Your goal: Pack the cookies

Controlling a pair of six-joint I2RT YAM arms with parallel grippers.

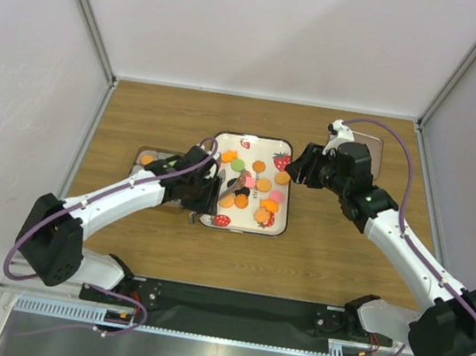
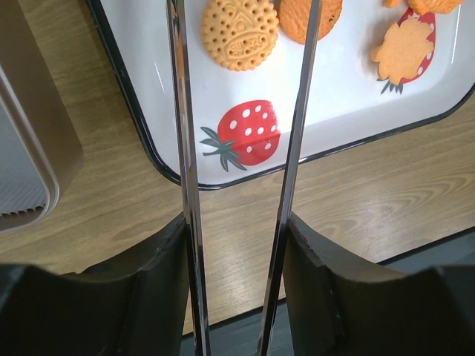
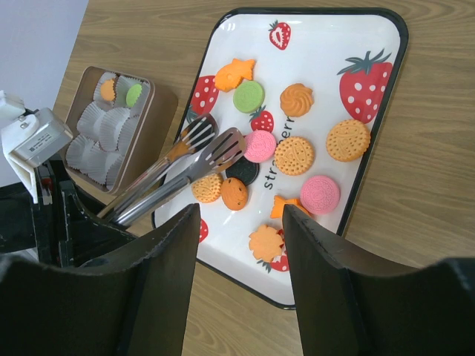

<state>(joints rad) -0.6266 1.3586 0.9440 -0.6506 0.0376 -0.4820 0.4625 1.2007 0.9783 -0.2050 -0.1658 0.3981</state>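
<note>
Several cookies (image 3: 295, 155) in orange, pink, green and black lie on a white strawberry-print tray (image 3: 386, 148). My left gripper (image 2: 236, 230) is shut on metal tongs (image 2: 182, 148), whose two arms run out between its fingers over the tray's near left corner. The tong tips (image 3: 223, 148) stand apart, low over the tray's left side beside a black cookie (image 3: 241, 169); an orange cookie (image 3: 178, 150) shows under them. My right gripper (image 3: 241, 222) hangs open and empty above the tray's right side. In the top view the left gripper (image 1: 196, 191) is at the tray's (image 1: 257, 138) left edge.
A tan box (image 3: 119, 126) lined with white paper cups stands left of the tray, with an orange and a green cookie in its far cups. The wooden table (image 1: 334, 255) is ringed by white walls. The box (image 2: 30, 148) lies close to the left of the tongs.
</note>
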